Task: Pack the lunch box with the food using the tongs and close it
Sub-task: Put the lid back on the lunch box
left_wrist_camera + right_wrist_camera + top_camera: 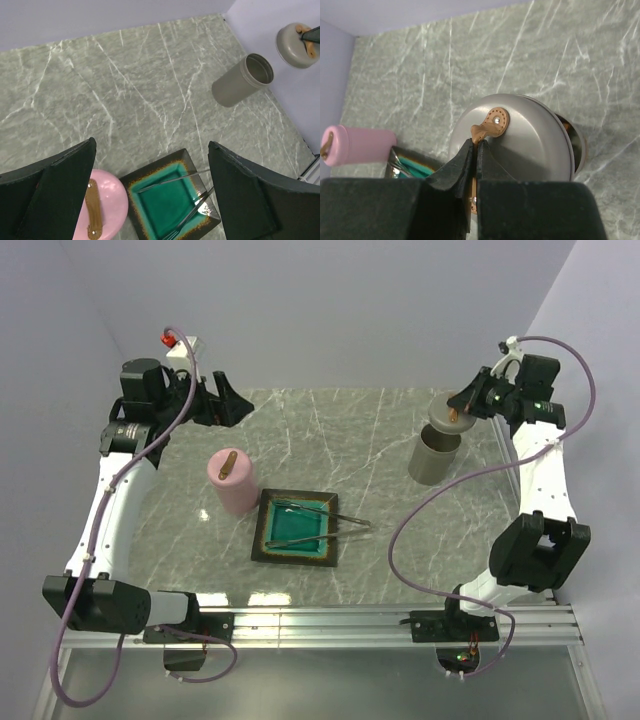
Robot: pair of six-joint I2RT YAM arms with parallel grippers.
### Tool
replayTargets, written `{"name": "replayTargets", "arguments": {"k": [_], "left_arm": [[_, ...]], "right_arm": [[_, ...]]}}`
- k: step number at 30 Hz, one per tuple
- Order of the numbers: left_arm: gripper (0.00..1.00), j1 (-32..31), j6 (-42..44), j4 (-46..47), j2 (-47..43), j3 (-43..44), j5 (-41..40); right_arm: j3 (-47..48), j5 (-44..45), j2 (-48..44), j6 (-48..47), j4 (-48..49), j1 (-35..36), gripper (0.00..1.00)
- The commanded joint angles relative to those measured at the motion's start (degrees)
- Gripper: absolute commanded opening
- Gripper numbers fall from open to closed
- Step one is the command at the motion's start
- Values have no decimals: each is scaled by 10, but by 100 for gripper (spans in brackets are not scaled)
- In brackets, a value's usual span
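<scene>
The pale-pink lunch box [233, 485] stands left of centre with its lid and brown strap [93, 210] on. The silver tongs [325, 518] lie across a teal square plate [262, 552], also under the left wrist camera, tongs [170, 181] on plate [160, 212]. No food shows on the plate. My left gripper [232, 405] hovers high at the back left, open and empty [151, 145]. My right gripper [476, 142] is shut on the brown strap of a grey lid [530, 140], held above an open grey container [433, 458].
The grey container [240, 82] stands at the far right near the wall. Something brownish shows inside its mouth [568, 129]; I cannot tell what. Marble tabletop [330, 430] stretches between the two containers. The metal rail [350, 620] runs along the near edge.
</scene>
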Motion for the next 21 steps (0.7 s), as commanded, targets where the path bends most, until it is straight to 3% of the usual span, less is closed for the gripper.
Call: {"name": "replayTargets", "arguments": {"k": [1,11,21], "left_arm": [[99,9,17,-18,-13,-4,19],[99,60,17,-36,-26,-19,62],[99,79,5,-28,-29,-33,96]], "right_arm": [[-31,-18,-5,-21,39,-4,0],[-135,-41,-1,-6,144,-13,0],[-166,-74,28,17,207,-30,0]]}}
